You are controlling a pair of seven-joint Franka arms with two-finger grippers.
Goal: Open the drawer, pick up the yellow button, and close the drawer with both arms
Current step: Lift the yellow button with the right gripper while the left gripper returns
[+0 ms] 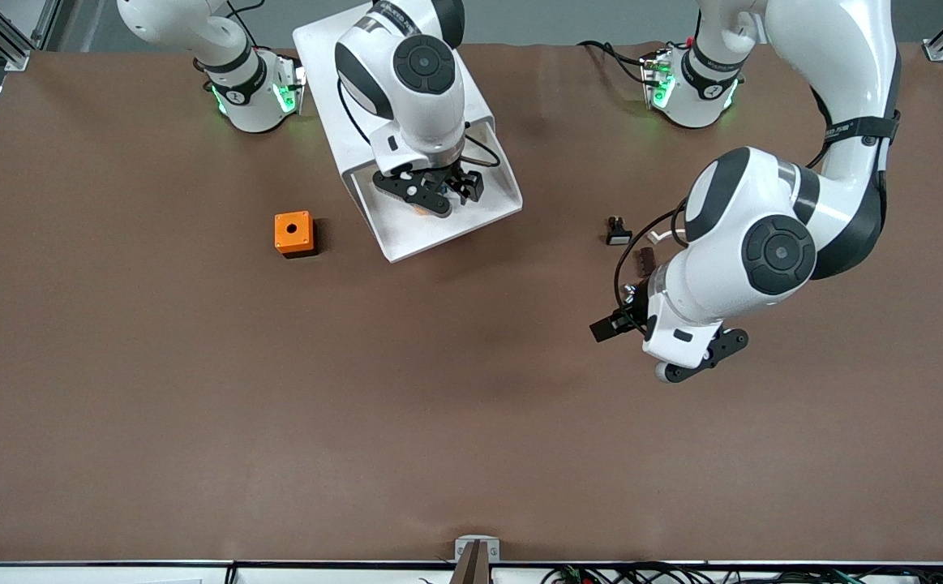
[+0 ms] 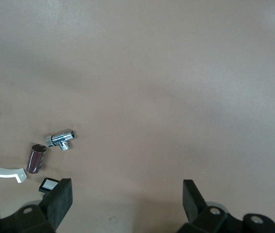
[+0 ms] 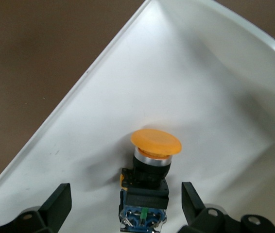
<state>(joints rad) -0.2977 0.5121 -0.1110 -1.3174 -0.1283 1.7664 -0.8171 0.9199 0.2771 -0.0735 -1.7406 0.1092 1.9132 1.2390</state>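
Observation:
The drawer point(image 1: 414, 239) is pulled out of the white cabinet point(image 1: 333, 49) toward the front camera. The button point(image 3: 149, 174) lies on its side on the drawer's white floor point(image 3: 215, 97), with an orange cap, black body and blue rear end. In the front view only a bit of its orange point(image 1: 420, 209) shows under the right hand. My right gripper point(image 3: 126, 196) is open inside the drawer, one finger on each side of the button's body, not touching it. It also shows in the front view point(image 1: 430, 195). My left gripper point(image 1: 666, 345) is open and empty over bare table point(image 2: 128, 199).
An orange square box with a hole point(image 1: 293, 233) sits beside the drawer, toward the right arm's end. Near my left gripper lie a small black part with a white face point(image 2: 50, 184), a brown cylinder point(image 2: 36, 158), a metal fitting point(image 2: 61, 140) and a white curved piece point(image 2: 1, 171).

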